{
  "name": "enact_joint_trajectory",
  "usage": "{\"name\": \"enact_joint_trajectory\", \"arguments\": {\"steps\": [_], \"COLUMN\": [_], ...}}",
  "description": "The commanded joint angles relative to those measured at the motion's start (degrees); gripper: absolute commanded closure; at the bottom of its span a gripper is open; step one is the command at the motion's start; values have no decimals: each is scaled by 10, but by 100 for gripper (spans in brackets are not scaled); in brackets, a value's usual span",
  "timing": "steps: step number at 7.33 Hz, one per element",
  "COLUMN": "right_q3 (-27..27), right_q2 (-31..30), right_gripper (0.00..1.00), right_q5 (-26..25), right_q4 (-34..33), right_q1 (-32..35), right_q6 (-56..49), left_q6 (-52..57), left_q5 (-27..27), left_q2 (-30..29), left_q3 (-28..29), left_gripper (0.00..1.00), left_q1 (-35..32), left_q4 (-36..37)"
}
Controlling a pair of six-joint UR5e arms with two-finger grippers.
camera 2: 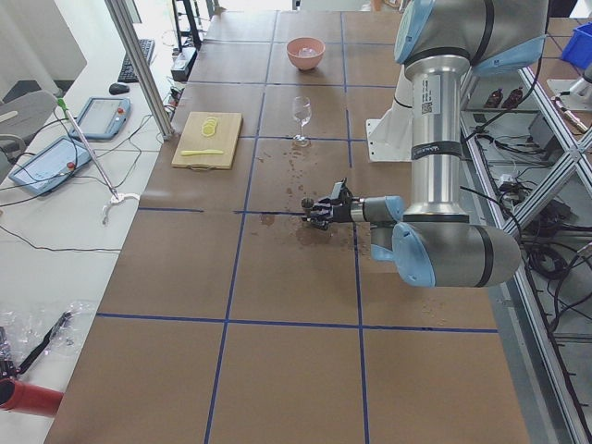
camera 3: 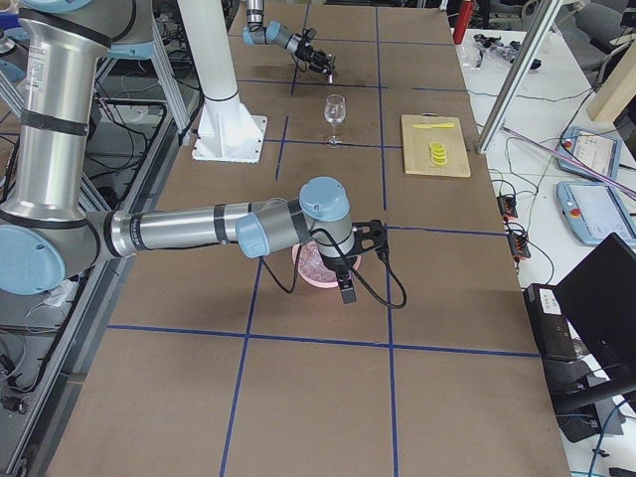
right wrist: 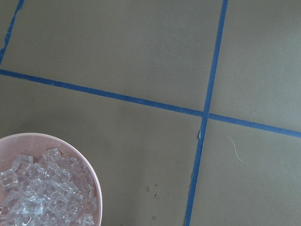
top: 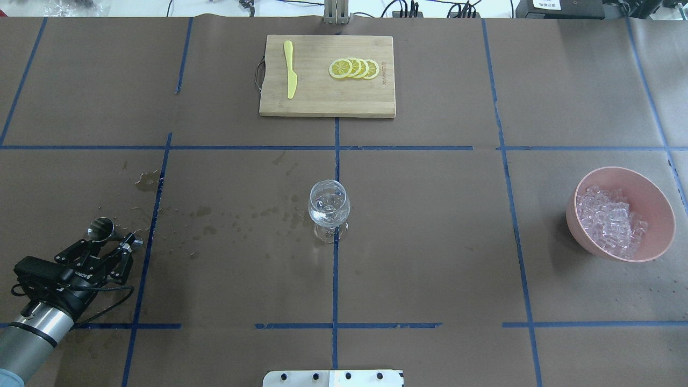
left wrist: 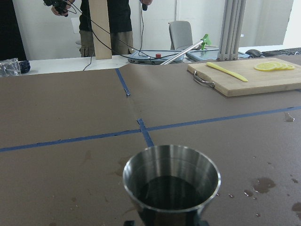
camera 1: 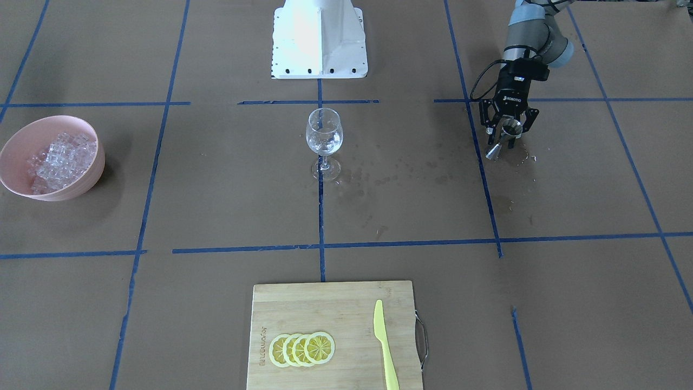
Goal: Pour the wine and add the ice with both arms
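While your left gripper (top: 115,244) is closing around the steel jigger (left wrist: 171,181), upright with dark liquid inside, the wine glass (top: 328,209) stands well apart to its right, at the table's centre. The ice (top: 610,226) fills the pink bowl (top: 661,215) beneath the right gripper (camera 3: 338,268); that gripper is spread wide.

Blue tape lines (top: 335,290) grid the brown paper table cover (top: 430,242). The round bowl (top: 658,207) is pale pink, its ice cubes (top: 610,223) clear-whitish. The lemon slices (top: 355,68) and plastic knife (top: 291,72) are yellow, the bamboo board (top: 322,99) tan, the steel jigger (left wrist: 171,183) silver.
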Motion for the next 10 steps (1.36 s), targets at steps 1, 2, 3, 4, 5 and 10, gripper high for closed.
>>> {"name": "enact_joint_trajectory", "arguments": {"steps": [1,2,3,4,5,10], "right_q3": [1,1,1,1,1,-1], "right_q2": [0,0,1,1,2,2], "right_gripper": [0,0,0,0,0,0], "right_q5": [0,0,0,0,0,0], "right_q4": [0,0,0,0,0,0], "right_q1": [1,0,1,0,1,1], "right_q6": [0,1,0,0,0,1], "left_q6": [0,0,0,1,3,195], "left_q5": [1,1,1,1,1,-7], "left_q2": [0,0,0,0,0,-38], "left_q3": [-1,-1,0,-1,-6,-4], "left_gripper": [85,85,84,85,89,98], "left_q1": [0,0,0,0,-1,1], "left_q4": [-15,-16,-16,-16,-17,-225]}}
